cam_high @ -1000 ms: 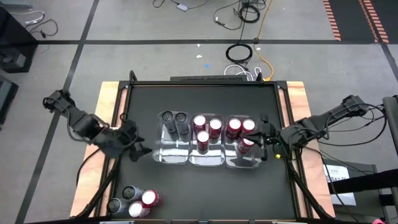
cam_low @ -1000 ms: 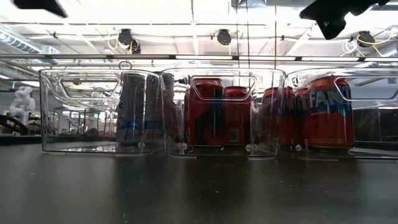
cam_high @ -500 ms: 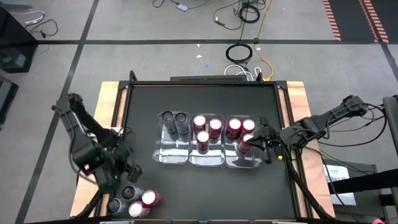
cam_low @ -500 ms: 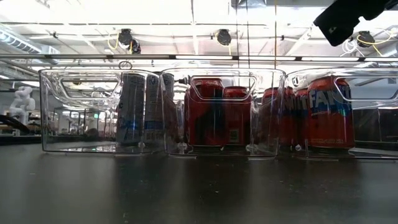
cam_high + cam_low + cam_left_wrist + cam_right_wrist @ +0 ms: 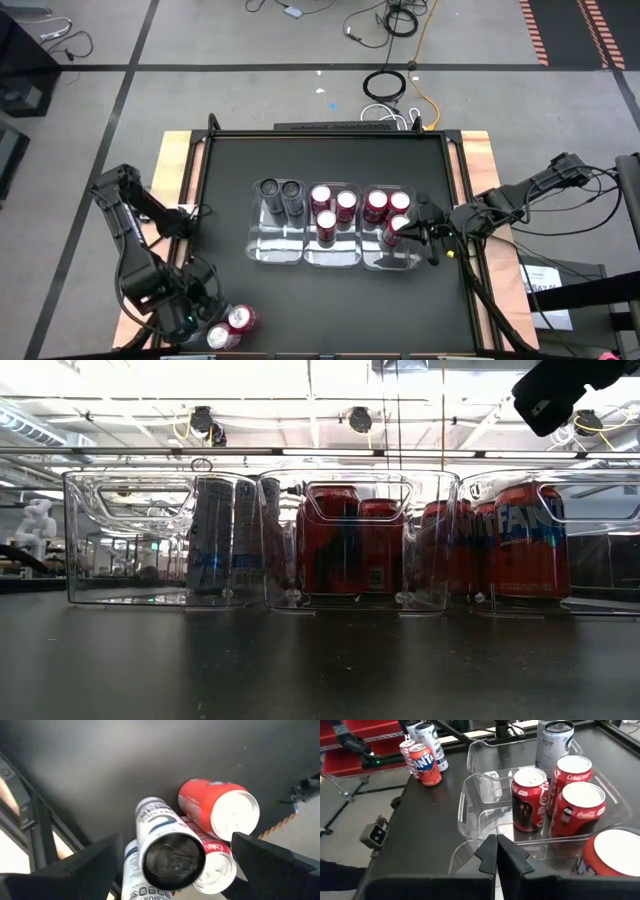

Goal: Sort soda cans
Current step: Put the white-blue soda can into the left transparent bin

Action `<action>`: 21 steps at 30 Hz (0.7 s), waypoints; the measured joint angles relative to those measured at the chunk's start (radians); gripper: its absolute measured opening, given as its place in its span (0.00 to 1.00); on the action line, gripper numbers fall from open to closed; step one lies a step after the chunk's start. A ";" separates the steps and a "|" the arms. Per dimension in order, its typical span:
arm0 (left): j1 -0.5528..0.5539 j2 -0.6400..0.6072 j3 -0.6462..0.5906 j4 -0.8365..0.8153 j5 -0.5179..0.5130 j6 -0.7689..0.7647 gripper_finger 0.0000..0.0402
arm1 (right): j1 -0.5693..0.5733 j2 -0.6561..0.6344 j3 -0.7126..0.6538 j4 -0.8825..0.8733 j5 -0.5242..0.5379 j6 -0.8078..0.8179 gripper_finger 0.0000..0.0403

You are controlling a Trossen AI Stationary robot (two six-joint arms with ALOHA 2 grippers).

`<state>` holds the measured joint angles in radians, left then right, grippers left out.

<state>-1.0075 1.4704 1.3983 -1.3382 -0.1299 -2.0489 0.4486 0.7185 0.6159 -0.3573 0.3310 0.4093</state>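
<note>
Cans are found in two places: most stand sorted in three clear trays at mid-table, dark grey ones in the left tray, red ones in the middle and right trays; a small cluster of unsorted cans is left at the near left corner. The left gripper is held over that cluster with its fingers spread wide and nothing between them; in the left wrist view a dark grey can stands upright directly beneath it, its long axis pointing up toward the pincer, with red cans touching it on one side. That crowding is judged to be the difficulty; little room is left for a finger between the cans. The left arm is plainly the nearer one; the right gripper is parked over the right tray's edge, fingers pressed together on nothing. Compared with a second ago, the left arm has been swung from beside the left tray down to the corner cluster; the right arm has barely shifted, and the trays are unchanged.
</note>
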 joint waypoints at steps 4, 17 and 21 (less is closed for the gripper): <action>-0.003 0.000 0.000 0.027 0.000 0.043 0.95 | 0.019 0.001 0.000 0.001 -0.002 0.030 0.00; -0.003 0.090 0.000 0.032 0.036 0.154 0.95 | 0.089 0.002 0.000 0.005 0.008 0.104 0.00; -0.008 0.115 0.000 0.045 0.099 0.182 0.95 | 0.091 0.002 0.000 0.018 0.012 0.104 0.00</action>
<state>-1.0160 1.5850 1.3983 -1.2936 -0.0305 -1.8668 0.5400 0.7208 0.6163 -0.3394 0.3427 0.5136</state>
